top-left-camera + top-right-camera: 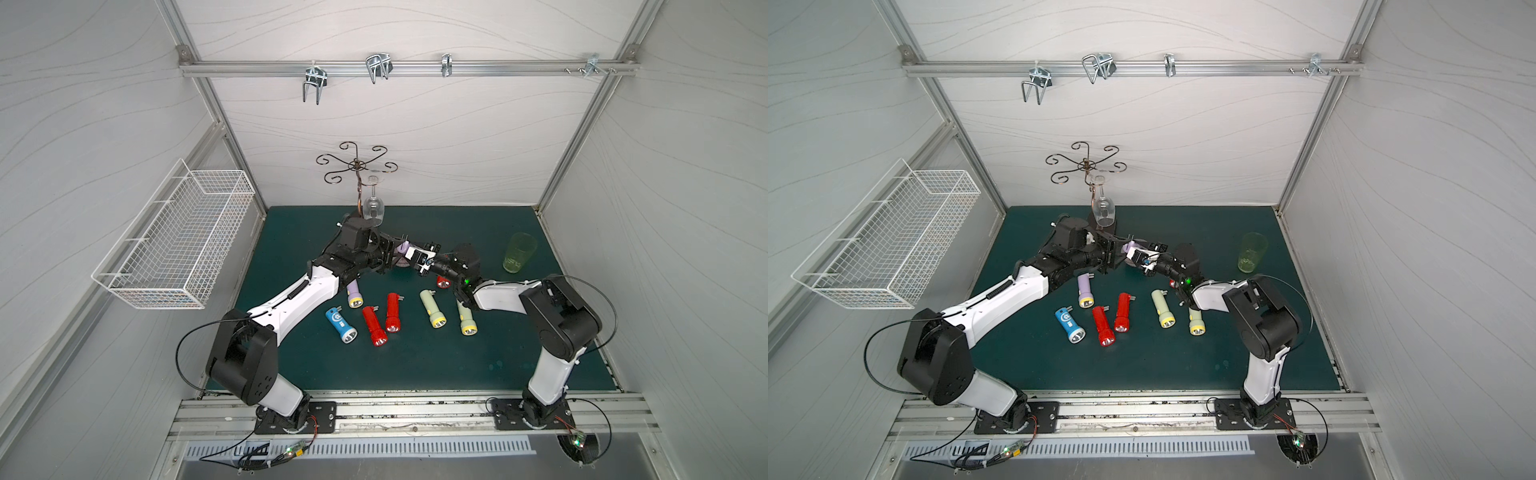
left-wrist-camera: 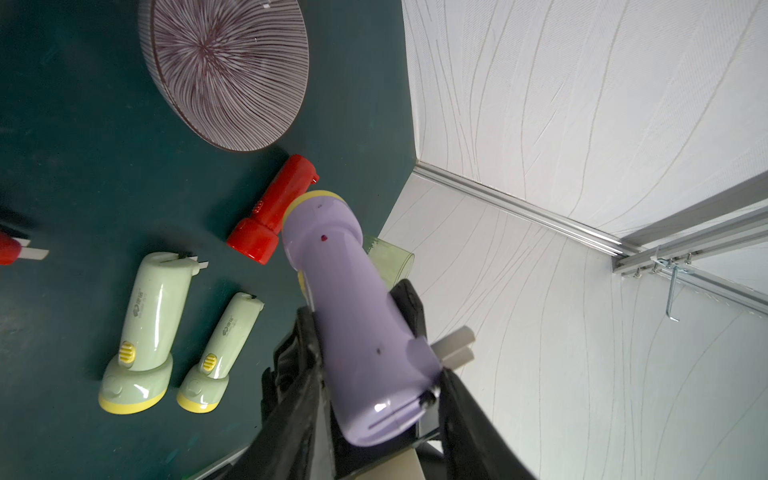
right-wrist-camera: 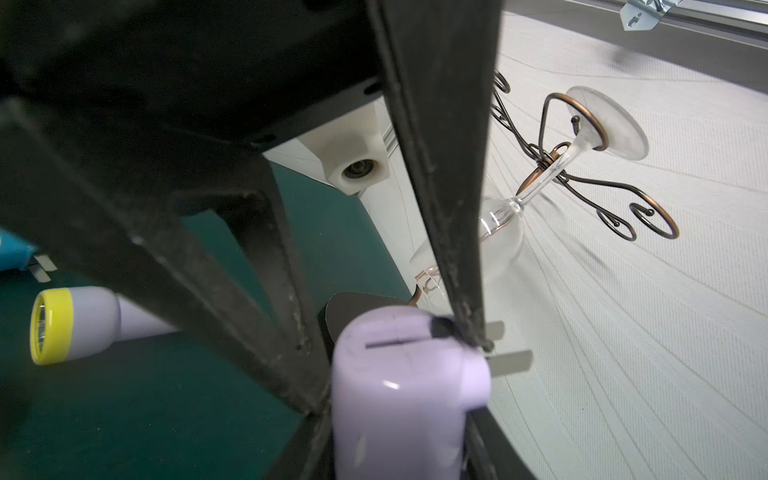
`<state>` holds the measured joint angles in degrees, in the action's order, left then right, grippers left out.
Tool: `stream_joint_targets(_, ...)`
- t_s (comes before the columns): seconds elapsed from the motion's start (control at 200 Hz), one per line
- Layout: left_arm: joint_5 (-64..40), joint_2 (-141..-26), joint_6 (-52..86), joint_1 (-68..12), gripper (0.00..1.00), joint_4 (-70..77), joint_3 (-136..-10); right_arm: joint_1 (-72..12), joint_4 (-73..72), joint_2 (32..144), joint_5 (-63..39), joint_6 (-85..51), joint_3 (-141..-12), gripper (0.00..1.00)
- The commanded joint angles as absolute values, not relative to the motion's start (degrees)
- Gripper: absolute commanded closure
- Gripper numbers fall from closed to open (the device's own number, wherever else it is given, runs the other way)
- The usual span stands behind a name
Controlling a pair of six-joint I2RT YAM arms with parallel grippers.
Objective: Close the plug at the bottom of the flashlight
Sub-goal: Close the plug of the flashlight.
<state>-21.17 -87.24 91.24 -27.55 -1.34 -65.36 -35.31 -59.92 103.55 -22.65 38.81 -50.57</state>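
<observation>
A purple flashlight (image 1: 401, 249) (image 1: 1133, 250) hangs in mid-air over the green mat, between both arms. My right gripper (image 3: 399, 419) is shut on its body (image 3: 399, 415). Its plug (image 3: 511, 360) (image 2: 455, 345) sticks out sideways from the bottom end as two grey prongs. My left gripper (image 2: 378, 374) straddles that bottom end (image 2: 374, 365), closed against it. One of its fingers (image 3: 449, 208) touches the black hinge at the root of the plug. The other finger (image 3: 286, 299) lies along the opposite side. In both top views the grippers meet tip to tip.
Several more flashlights lie on the mat below: purple (image 1: 354, 294), blue (image 1: 340, 325), red (image 1: 373, 326), pale green (image 1: 432, 307). A striped plate (image 2: 226, 70) sits under the grippers. A wine glass (image 1: 373, 205) hangs on a rack just behind; a green cup (image 1: 519, 252) stands right.
</observation>
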Motion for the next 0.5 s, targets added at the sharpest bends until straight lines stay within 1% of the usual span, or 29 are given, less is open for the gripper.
stream_joint_targets(0.0,-20.99,-87.97,92.8,-27.86,0.56,1.61,-64.95,-36.45,-62.94,101.31,-23.31,37.79,-50.5,1.0)
stream_joint_targets(0.325,-21.53,-87.87,92.69,-27.86,0.57,2.08,-64.92,-37.49,-62.66,101.78,-23.46,37.13,-51.67,1.0)
stream_joint_targets(0.495,-22.21,-88.22,92.26,-27.95,0.62,2.53,-64.94,-38.14,-61.96,101.86,-23.81,37.09,-52.64,1.0)
